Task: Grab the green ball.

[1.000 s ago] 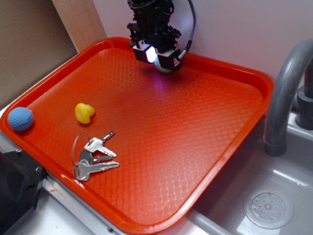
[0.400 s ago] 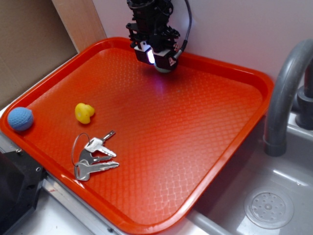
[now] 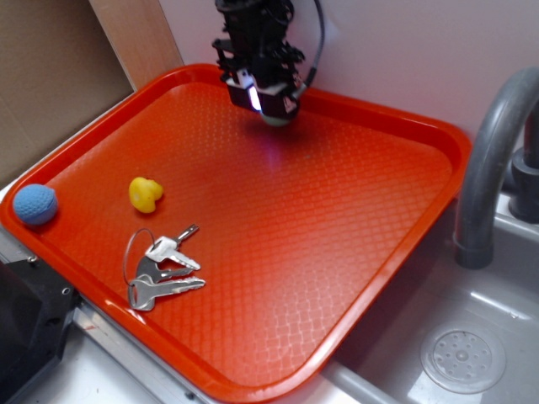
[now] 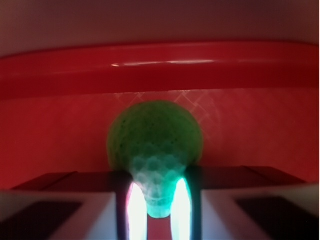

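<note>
Since a second ago the gripper (image 3: 271, 108) has risen a little and drifted left along the far rim of the tray (image 3: 396, 244), and less of the green ball (image 4: 155, 150) shows beneath it. We see the jaws closed tight on the ball's upper part, lifting it clear of the tray floor. We judge a steady squeeze and straight lift best, since only the ball's upper part sits between the jaws. From outside, the ball is mostly hidden; the wrist glare washes out its lower half.

glossy textured plastic tray (image 3: 354, 210), dimpled green ball (image 4: 155, 145), shiny metal keys (image 3: 164, 269)
</note>
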`<move>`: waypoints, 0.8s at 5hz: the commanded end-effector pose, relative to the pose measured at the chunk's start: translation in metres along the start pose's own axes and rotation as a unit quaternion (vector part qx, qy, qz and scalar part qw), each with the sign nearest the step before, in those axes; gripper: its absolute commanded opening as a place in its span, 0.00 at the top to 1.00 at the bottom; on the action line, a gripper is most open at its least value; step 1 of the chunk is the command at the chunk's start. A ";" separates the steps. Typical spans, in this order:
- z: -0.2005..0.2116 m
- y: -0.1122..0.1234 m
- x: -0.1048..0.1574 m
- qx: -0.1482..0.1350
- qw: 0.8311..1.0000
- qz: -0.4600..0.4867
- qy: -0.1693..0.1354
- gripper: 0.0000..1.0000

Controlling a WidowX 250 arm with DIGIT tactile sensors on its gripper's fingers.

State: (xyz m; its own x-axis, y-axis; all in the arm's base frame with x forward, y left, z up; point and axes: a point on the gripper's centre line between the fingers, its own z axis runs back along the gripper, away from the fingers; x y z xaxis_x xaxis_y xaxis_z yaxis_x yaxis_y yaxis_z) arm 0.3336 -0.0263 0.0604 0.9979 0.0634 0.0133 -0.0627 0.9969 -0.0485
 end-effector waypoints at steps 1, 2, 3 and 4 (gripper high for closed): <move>0.085 0.036 -0.043 0.000 0.997 0.020 -0.070 1.00; 0.120 0.047 -0.084 0.000 0.998 0.027 -0.059 1.00; 0.165 0.056 -0.115 -0.008 0.997 0.035 -0.065 1.00; 0.194 0.070 -0.132 -0.026 0.996 0.059 -0.067 1.00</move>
State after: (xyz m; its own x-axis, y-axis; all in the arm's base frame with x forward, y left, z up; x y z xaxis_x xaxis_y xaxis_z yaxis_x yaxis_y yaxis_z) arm 0.1944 0.0414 0.2347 0.9799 0.1799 0.0857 -0.1702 0.9793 -0.1090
